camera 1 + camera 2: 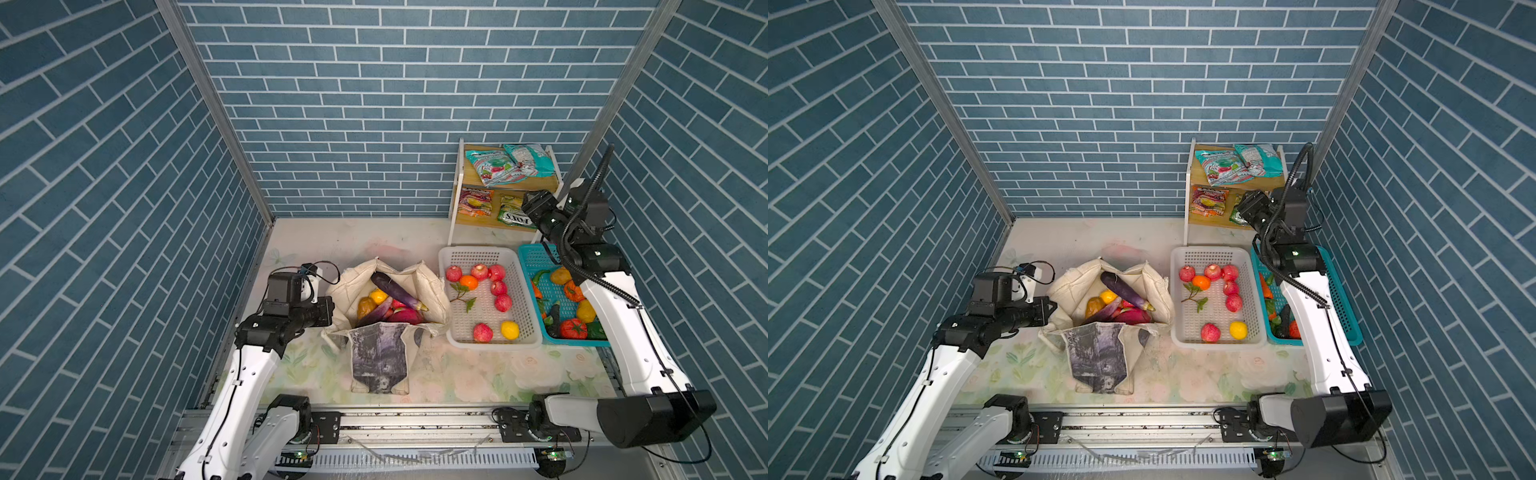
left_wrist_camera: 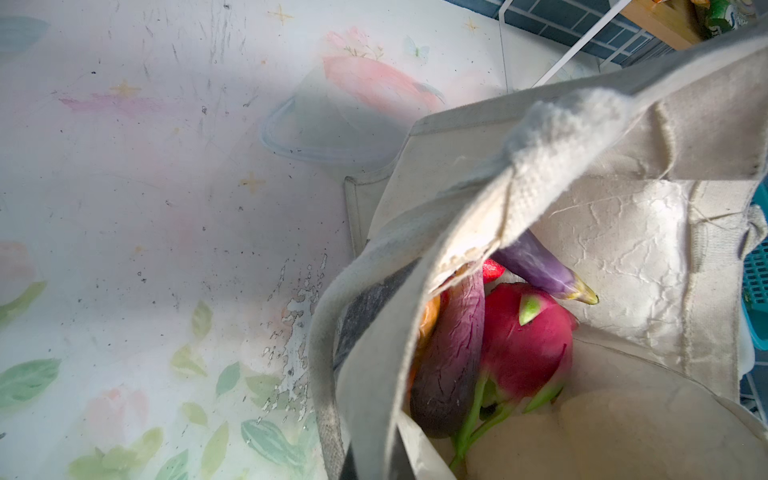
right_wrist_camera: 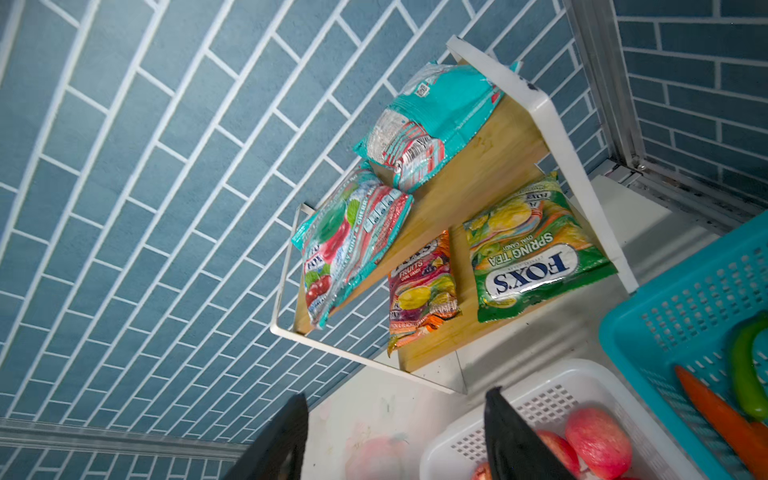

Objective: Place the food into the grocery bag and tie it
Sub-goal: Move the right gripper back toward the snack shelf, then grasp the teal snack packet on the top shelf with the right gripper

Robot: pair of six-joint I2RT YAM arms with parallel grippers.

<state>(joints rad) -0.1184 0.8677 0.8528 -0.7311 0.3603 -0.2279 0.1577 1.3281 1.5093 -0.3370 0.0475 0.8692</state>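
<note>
While the left gripper (image 1: 331, 309) is pressed together, seemingly pinching the near rim of the soft cloth bag (image 1: 432, 286) to hold its mouth open, the right gripper (image 3: 397, 392) hangs spread and empty, facing the shelf (image 3: 490, 166). The teal packets (image 3: 440, 116) ahead of it look light, crinkly and slippery. A pinch on a flat sealed edge should serve best.

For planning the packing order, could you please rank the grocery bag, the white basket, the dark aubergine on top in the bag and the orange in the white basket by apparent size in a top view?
Largest, unranked since they look close: grocery bag, white basket.
Then: dark aubergine.
Smallest: orange.
</note>
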